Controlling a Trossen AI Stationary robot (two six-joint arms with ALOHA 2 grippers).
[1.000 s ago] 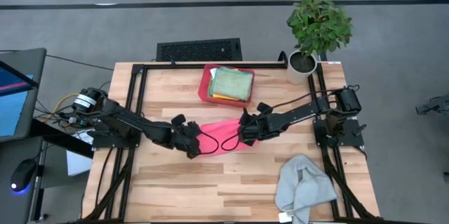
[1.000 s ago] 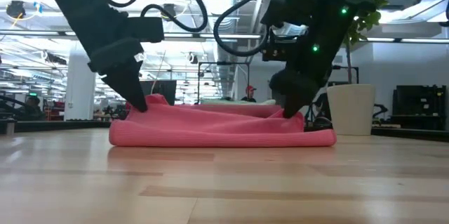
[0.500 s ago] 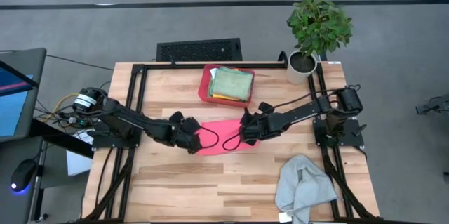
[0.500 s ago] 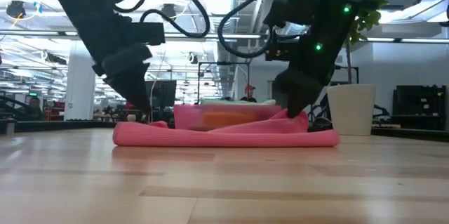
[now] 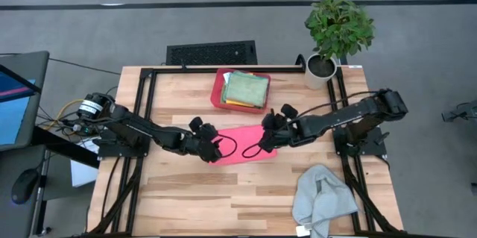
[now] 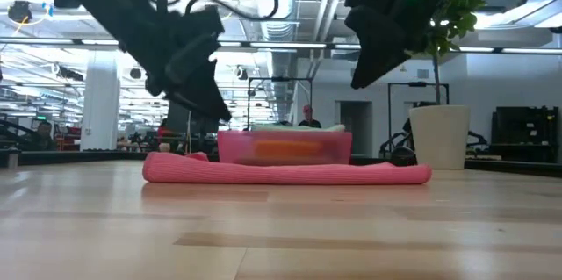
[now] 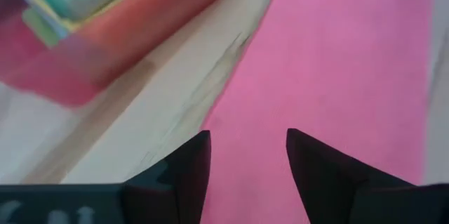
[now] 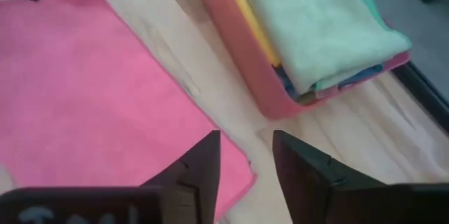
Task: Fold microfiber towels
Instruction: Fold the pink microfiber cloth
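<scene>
Two spread end effectors, left (image 5: 211, 145) and right (image 5: 270, 138), lifted above opposite ends of flat pink towel (image 5: 240, 146); long axis spanning between them.

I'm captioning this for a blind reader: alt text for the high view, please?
A folded pink towel lies flat mid-table, with the open left gripper and right gripper at its ends. Behind it, a red tray holds folded towels.

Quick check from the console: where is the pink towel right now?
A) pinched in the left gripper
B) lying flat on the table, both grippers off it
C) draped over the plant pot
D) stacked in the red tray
B: the pink towel lies flat on the table, with the left gripper and the right gripper raised above it, holding nothing.
</scene>
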